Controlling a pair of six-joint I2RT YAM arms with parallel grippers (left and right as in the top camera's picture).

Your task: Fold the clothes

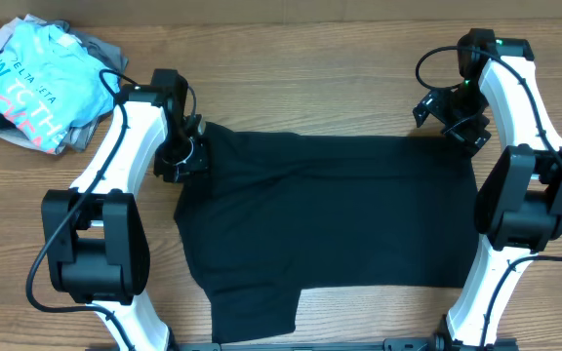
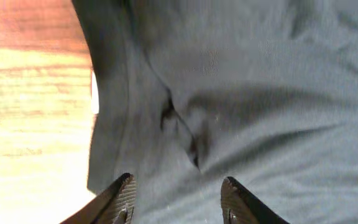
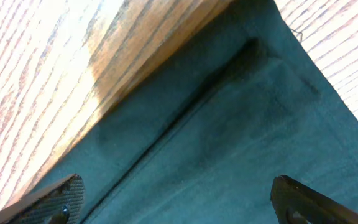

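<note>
Black T-shirt (image 1: 330, 214) fabric lies spread on the wooden table (image 1: 291, 78), and its wrinkled far-left edge sits directly beneath my left pincer (image 2: 178, 199), whose jaws stand partly apart over the cloth and grip nothing. The hemmed far-right corner lies beneath my right pincer (image 3: 179, 202), whose jaws are spread wide and hold nothing.
</note>
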